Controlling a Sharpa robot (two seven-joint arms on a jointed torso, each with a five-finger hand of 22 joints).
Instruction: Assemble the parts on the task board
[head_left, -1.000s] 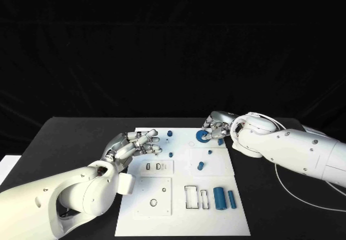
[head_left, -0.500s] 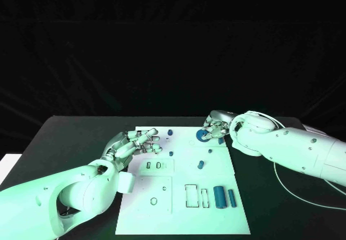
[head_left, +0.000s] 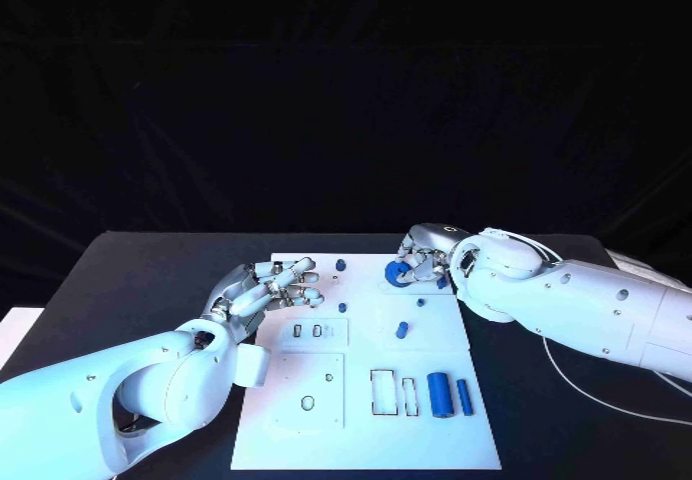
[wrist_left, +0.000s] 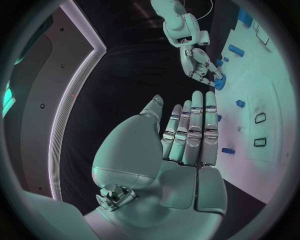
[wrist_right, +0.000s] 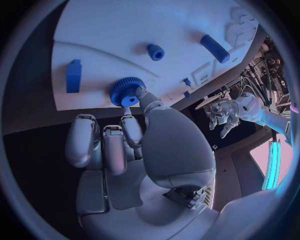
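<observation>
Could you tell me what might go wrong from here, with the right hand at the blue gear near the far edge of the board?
1. The right hand touches the blue gear with few fingertips; it may slip or tilt.
2. The gear is held above the board near the far edge of the task board; it could drop.
3. A small blue peg lies close by and could get knocked.
</observation>
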